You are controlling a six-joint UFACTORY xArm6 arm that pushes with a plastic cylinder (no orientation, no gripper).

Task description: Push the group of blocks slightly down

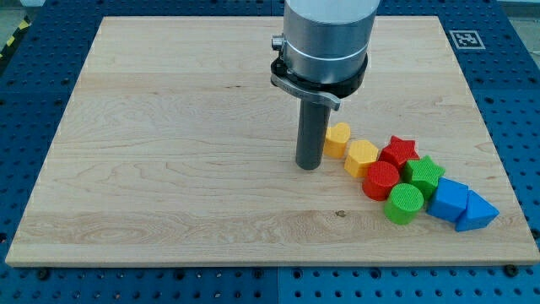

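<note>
A group of blocks lies at the view's lower right of the wooden board (169,127). From upper left to lower right: a small yellow block (337,138), a yellow hexagonal block (361,157), a red star (398,152), a red cylinder (380,179), a green star (424,175), a green cylinder (405,203), a blue cube (450,198) and a blue triangular block (477,211). My tip (309,165) stands on the board just left of the small yellow block, close to it or touching it.
The arm's grey cylindrical body (326,38) hangs over the board's top middle. A black-and-white marker tag (466,39) sits at the board's top right corner. Blue perforated table surrounds the board.
</note>
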